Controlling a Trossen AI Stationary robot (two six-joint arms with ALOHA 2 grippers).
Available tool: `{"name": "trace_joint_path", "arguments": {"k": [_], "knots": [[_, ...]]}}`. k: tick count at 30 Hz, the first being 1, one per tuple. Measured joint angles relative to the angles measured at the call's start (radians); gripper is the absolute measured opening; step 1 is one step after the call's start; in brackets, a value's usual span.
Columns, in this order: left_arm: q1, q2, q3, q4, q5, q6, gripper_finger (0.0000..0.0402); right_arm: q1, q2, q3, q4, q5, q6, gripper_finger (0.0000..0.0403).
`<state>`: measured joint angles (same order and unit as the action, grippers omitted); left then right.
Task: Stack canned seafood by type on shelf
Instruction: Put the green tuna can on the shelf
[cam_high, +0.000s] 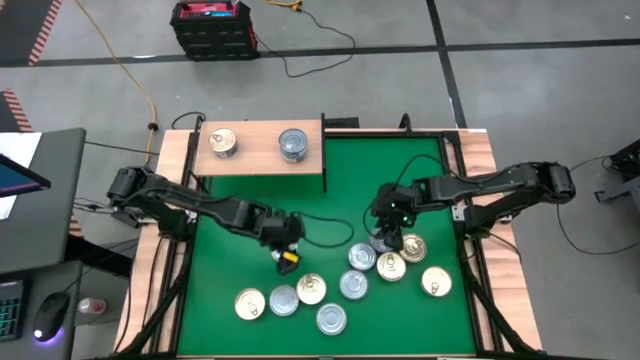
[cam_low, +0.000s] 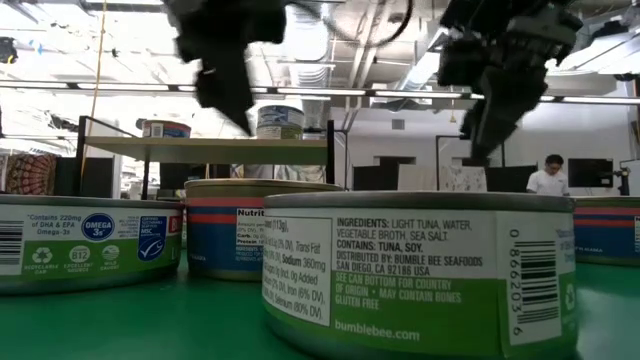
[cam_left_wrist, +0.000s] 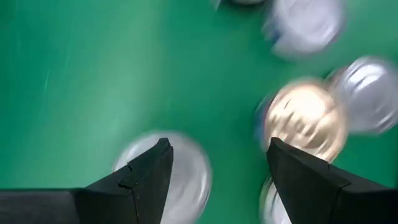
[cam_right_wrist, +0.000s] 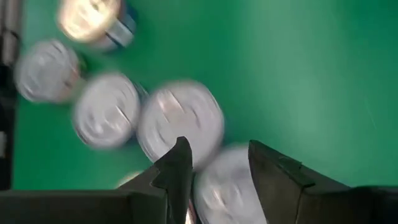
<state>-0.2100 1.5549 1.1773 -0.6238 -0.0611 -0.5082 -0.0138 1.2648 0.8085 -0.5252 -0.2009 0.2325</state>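
1. The green mat (cam_high: 400, 170) fills the middle of the high view, and both my dark arms reach onto it from the two sides.
2. The flat light-wood shelf board (cam_high: 258, 160) lies at the upper centre-left of that view, along the mat's top edge. Two tins stand on it, well apart: a gold-lidded round tin (cam_high: 223, 142) toward its left and a silver-lidded round tin (cam_high: 293, 144) toward its right.
3. My left gripper (cam_high: 287, 246) hangs at centre-left, above the loose tins. In the left wrist view its fingers (cam_left_wrist: 146, 177) stand spread with a silver lid showing between them.
4. My right gripper (cam_high: 388, 240) sits right of centre, at the top of the tin cluster. Its fingers (cam_right_wrist: 177, 171) are parted; a silver lid shows between them, but I cannot tell whether they touch it.
5. The loose round flat tins, nine or so, lie in the lower middle: a gold-lidded one (cam_high: 249, 304) at the left end, a silver one (cam_high: 331, 319) lowest, a gold one (cam_high: 436, 282) at the right end.
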Motion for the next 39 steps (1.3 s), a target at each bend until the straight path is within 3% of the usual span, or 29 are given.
{"name": "trace_joint_path", "arguments": {"k": [6, 11, 16, 20, 25, 28, 33, 39], "knots": [[-0.045, 0.000, -0.003, -0.142, -0.085, -0.090, 0.0250, 0.087, 0.039, 0.025, 0.126, 0.078, 0.125, 0.0181], [-0.049, -0.001, -0.094, -0.126, -0.140, -0.066, 0.0250, 0.148, 0.168, 0.125, 0.141, 0.148, 0.209, 0.0181], [-0.074, -0.068, -0.213, -0.048, -0.122, -0.115, 0.0250, 0.177, 0.295, 0.242, 0.143, 0.154, 0.341, 0.0181], [-0.115, -0.172, -0.278, -0.010, -0.199, -0.177, 0.0249, 0.216, 0.354, 0.315, 0.148, 0.175, 0.412, 0.0181], [-0.139, -0.298, -0.393, 0.006, -0.227, -0.268, 0.0249, 0.262, 0.431, 0.401, 0.156, 0.205, 0.429, 0.0181], [-0.142, -0.352, -0.491, 0.114, -0.199, -0.341, 0.0249, 0.270, 0.500, 0.458, 0.154, 0.206, 0.417, 0.0181], [-0.134, -0.394, -0.604, 0.344, -0.219, -0.496, 0.0249, 0.259, 0.591, 0.541, 0.151, 0.206, 0.423, 0.0181], [-0.114, -0.387, -0.637, 0.349, -0.257, -0.665, 0.0249, 0.245, 0.605, 0.579, 0.144, 0.209, 0.422, 0.0181]]}}
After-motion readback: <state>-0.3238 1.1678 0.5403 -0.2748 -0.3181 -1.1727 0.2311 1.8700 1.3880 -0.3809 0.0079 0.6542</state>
